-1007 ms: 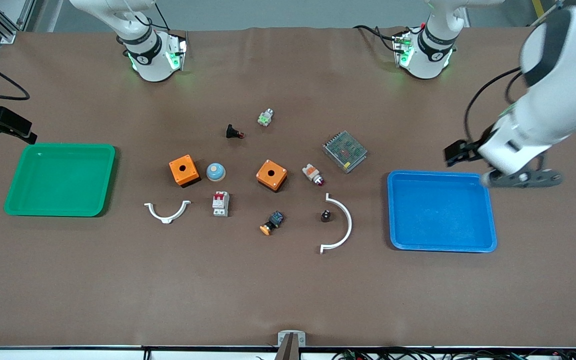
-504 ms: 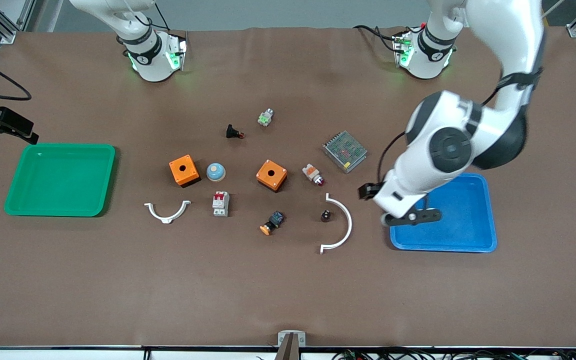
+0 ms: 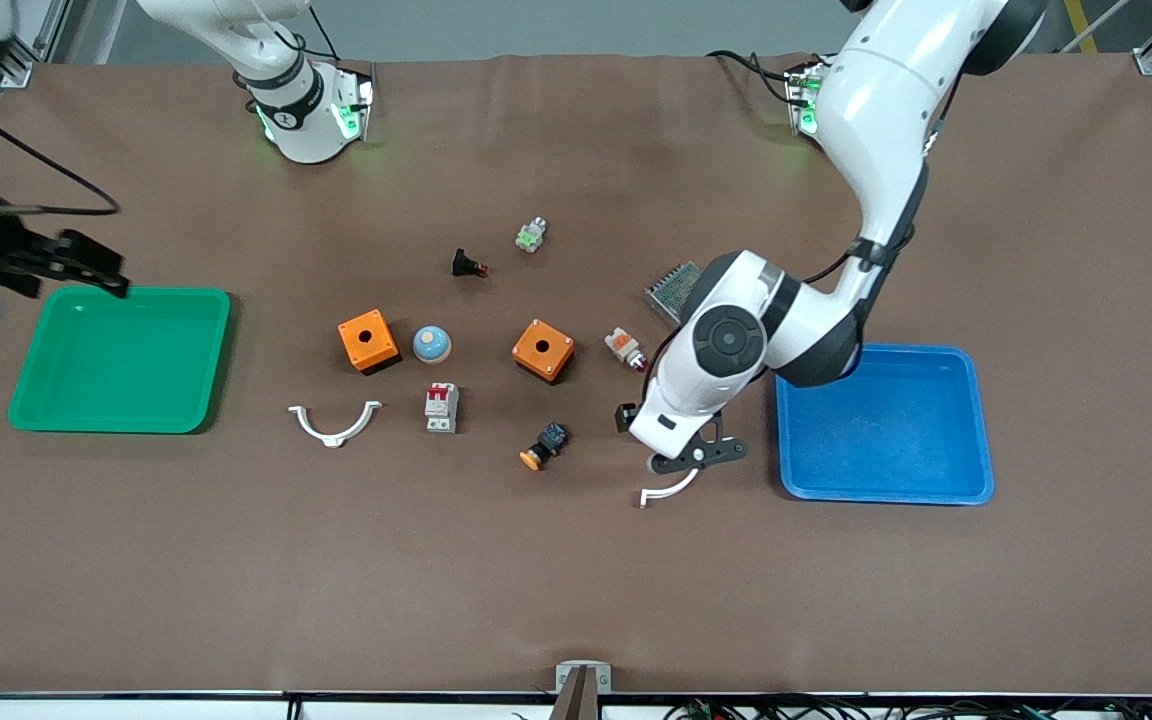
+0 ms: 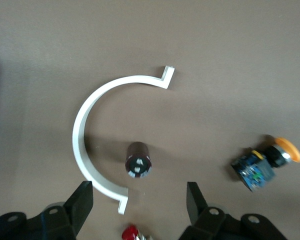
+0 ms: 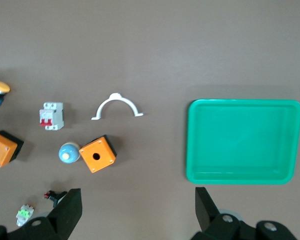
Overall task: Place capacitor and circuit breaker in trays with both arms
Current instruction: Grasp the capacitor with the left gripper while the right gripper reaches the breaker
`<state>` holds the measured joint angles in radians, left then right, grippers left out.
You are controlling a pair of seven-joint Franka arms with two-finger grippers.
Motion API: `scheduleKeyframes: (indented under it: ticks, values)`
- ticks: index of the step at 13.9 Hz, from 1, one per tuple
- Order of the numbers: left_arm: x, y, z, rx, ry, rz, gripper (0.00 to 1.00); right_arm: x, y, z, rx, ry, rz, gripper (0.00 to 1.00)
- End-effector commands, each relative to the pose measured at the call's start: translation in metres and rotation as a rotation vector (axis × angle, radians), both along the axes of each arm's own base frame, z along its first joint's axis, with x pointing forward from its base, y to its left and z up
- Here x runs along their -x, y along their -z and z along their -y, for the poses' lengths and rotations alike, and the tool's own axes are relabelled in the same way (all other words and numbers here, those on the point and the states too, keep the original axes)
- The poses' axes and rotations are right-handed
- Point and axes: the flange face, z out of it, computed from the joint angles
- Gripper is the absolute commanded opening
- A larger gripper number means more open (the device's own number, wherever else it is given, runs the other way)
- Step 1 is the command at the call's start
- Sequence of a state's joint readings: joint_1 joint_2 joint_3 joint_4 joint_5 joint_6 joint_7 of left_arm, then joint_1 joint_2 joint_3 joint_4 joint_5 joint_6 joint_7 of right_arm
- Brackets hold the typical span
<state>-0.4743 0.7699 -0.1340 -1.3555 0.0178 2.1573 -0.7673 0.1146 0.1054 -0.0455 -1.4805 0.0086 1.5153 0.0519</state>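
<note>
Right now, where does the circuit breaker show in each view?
Front view: the circuit breaker lies just nearer the camera than the blue dome button.
Left wrist view: not in it.
Right wrist view: circuit breaker beside the small white bracket.
Shared landmark: that small white bracket, beside it in both.

arms: glossy white shells, dark grey joint discs | bases: green lights | cables: black | tool fingers: black

Capacitor [image 4: 138,160]: stubby black cylinder inside white arc. Circuit breaker [image 3: 441,408]: white-grey, red levers, flat on table.
</note>
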Motion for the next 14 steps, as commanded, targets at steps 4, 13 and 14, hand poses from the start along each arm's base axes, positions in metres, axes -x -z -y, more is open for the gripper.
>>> scheduleKeyframes:
  ticks: [4,13,14]
  values:
    - [0.000,0.047,0.011,-0.069,0.008,0.040,0.63,-0.032,0.101,-0.128,-0.037,0.021,-0.051,1.00]
    - [0.003,0.065,0.013,-0.078,0.018,0.032,0.10,-0.035,0.305,-0.253,-0.034,-0.002,-0.011,1.00]
    - [0.002,0.061,0.012,-0.078,0.019,0.041,0.02,-0.034,0.321,-0.253,-0.032,-0.001,-0.009,1.00]
